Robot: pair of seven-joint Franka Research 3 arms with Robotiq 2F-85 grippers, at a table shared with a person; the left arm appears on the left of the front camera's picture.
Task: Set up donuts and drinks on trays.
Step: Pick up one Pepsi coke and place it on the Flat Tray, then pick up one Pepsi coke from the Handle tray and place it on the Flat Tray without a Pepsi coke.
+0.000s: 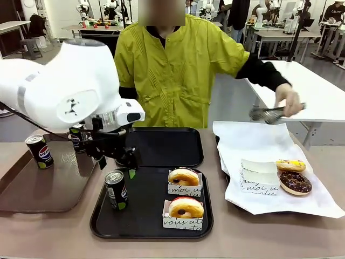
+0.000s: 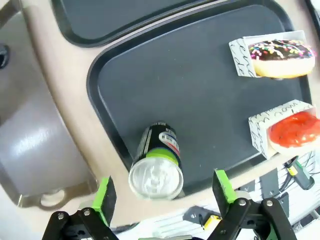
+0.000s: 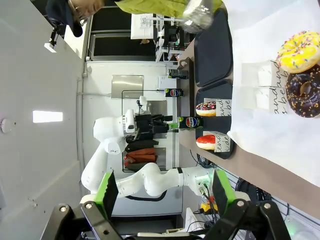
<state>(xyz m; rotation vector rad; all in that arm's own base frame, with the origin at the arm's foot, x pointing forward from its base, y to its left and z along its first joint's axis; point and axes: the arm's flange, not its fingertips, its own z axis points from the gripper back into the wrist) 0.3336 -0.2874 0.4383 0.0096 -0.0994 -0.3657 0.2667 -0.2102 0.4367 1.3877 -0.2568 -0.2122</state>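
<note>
Can upright on tray; left pincer above, jaws apart.

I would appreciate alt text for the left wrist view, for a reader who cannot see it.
The open left pincer hangs over a black soda can standing on a black tray. At picture right the tray holds a chocolate-iced donut and a red-iced donut in paper sleeves; a second black tray lies above, a brown tray at left.
</note>
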